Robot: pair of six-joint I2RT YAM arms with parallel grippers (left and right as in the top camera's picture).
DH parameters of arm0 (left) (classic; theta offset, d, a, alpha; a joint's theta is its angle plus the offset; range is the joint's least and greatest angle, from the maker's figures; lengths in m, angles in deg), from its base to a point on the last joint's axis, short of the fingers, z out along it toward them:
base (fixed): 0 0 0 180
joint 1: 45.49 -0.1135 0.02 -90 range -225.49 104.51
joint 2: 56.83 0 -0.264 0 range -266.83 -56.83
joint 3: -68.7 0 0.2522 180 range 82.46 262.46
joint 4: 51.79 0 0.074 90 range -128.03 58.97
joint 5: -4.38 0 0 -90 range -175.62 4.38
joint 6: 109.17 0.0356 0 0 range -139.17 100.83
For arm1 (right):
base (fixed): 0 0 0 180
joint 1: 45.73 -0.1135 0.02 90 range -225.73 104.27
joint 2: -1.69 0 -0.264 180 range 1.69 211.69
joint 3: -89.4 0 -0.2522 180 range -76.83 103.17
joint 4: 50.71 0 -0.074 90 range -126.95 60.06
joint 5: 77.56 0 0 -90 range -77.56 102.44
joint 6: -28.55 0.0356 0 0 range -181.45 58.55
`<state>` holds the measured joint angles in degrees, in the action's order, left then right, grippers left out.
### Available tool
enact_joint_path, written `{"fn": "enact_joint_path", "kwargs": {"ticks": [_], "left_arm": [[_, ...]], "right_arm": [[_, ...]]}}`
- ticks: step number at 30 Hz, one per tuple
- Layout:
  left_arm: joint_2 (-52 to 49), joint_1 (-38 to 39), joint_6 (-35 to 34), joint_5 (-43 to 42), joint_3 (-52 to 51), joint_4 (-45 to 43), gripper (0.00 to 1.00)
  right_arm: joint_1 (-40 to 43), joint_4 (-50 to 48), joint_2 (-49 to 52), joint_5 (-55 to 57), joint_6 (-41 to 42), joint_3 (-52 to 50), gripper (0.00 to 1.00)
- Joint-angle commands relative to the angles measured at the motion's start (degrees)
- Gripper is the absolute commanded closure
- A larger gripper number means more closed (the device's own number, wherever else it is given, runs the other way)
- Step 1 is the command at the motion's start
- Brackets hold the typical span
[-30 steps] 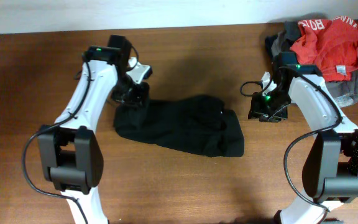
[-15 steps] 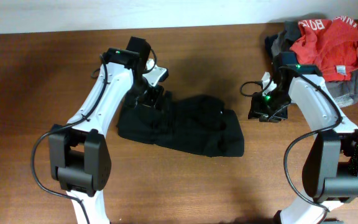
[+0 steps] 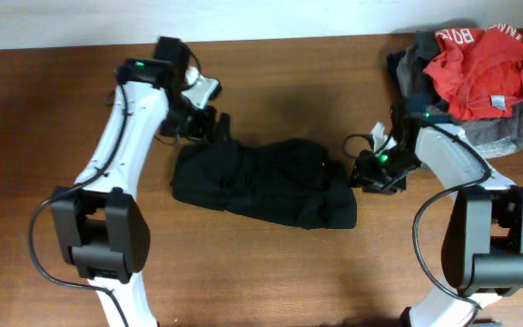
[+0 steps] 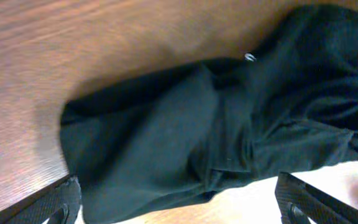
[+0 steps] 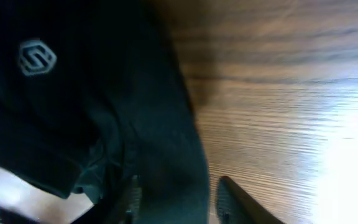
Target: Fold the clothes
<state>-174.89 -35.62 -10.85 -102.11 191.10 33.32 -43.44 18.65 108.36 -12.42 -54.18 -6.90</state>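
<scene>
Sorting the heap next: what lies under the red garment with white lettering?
A grey garment shows beneath the red garment, with darker cloth at its left edge. Anything deeper is covered.

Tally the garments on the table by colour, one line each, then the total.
black garment: 1
red garment: 1
grey garment: 1
Total: 3 in view
</scene>
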Motion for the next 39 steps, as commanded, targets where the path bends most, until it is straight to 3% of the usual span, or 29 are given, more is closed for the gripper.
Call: {"fn": "enact_joint_path", "kwargs": {"ticks": [1, 7, 23, 31, 34, 36, 39], "left_arm": [[-0.22, -0.57, 0.28, -0.22, 0.87, 0.28, 0.01], [-0.22, -0.57, 0.33, 1.95, 0.87, 0.52, 0.01], [-0.22, -0.55, 0.35, 1.95, 0.87, 0.76, 0.01], [-0.22, -0.55, 0.33, 1.95, 0.87, 1.25, 0.01], [-0.22, -0.55, 0.33, 1.95, 0.87, 1.27, 0.01], [-0.22, -0.55, 0.33, 1.95, 0.87, 1.20, 0.01], [-0.22, -0.55, 0.33, 1.95, 0.87, 1.16, 0.01]], "right_arm": [[0.37, -1.20, -0.17, -5.01, -0.94, -2.49, 0.45], [0.37, -4.48, -0.13, -7.48, -1.07, -5.64, 0.25], [0.37, -21.09, 0.11, -33.66, -1.01, -14.32, 0.24], [0.37, -28.15, 0.11, -36.37, 2.32, -14.32, 0.25], [0.31, -28.63, 0.11, -35.67, 2.47, -14.32, 0.35], [0.07, -28.61, 0.11, -34.40, 2.49, -14.34, 0.53], [-0.74, -28.61, 0.11, -32.50, 2.47, -14.34, 0.55]]}}
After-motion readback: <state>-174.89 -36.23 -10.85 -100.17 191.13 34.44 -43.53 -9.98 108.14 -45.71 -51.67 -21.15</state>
